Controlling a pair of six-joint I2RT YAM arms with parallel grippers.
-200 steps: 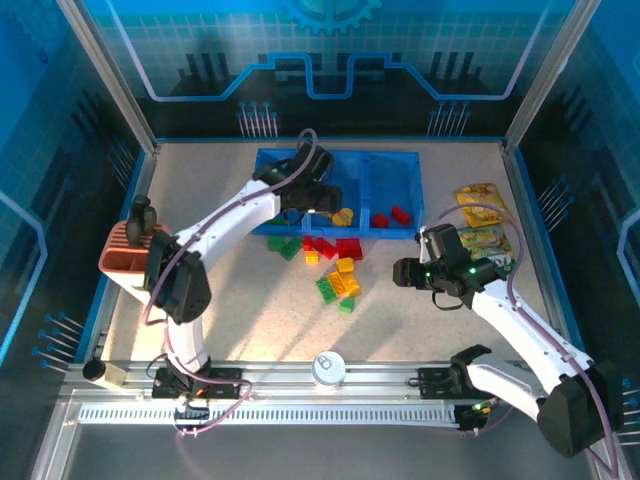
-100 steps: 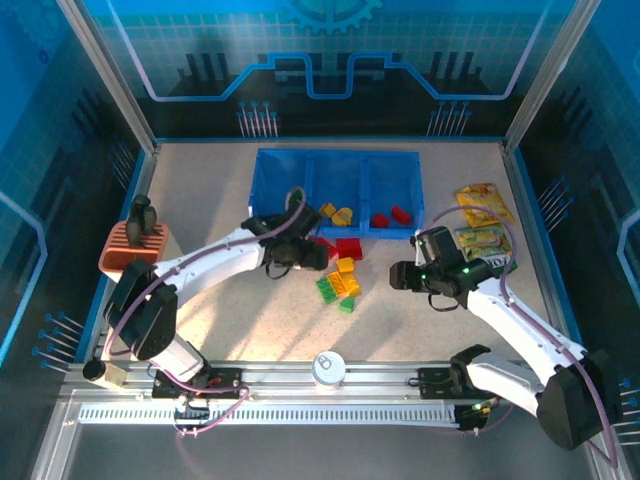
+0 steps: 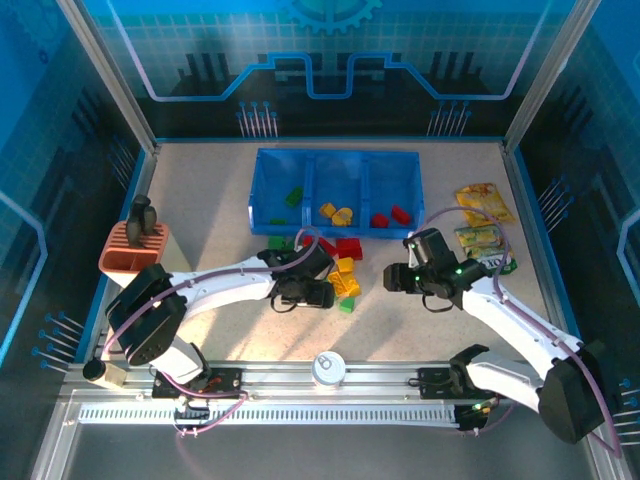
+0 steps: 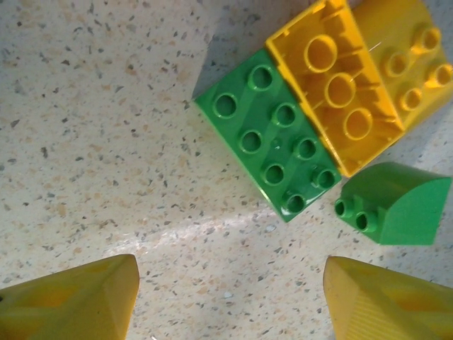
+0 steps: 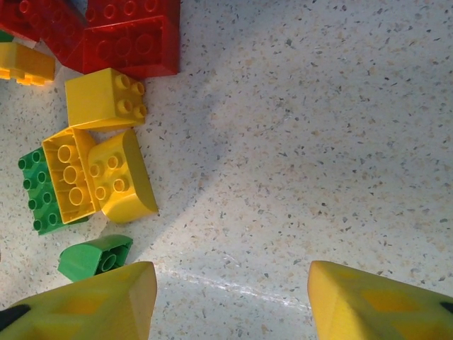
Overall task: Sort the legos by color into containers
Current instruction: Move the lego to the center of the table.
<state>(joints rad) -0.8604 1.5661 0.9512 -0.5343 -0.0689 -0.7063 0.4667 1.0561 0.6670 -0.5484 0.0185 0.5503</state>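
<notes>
On the speckled tabletop (image 3: 200, 190), just on the arms' side of the blue tray (image 3: 336, 155), loose legos (image 3: 340, 265) lay in a cluster: red bricks (image 5: 131, 35), yellow bricks (image 5: 106, 99) and green ones. Inside the tray, a green brick (image 3: 293, 197) sat in the left compartment, yellow-orange pieces (image 3: 336, 213) in the middle one and red pieces (image 3: 390, 215) in the right one. The left arm (image 3: 230, 285) reached low over the cluster's near edge, its jaws spread and empty. Their yellow fingertips (image 4: 71, 301) flanked bare tabletop, with a green eight-stud brick (image 4: 272, 163), an upturned yellow brick (image 4: 333, 92) touching it and a small curved green piece (image 4: 393, 205) just ahead. The right arm (image 3: 510, 310) hung to the right of the cluster, its jaws likewise spread, pinching nothing.
</notes>
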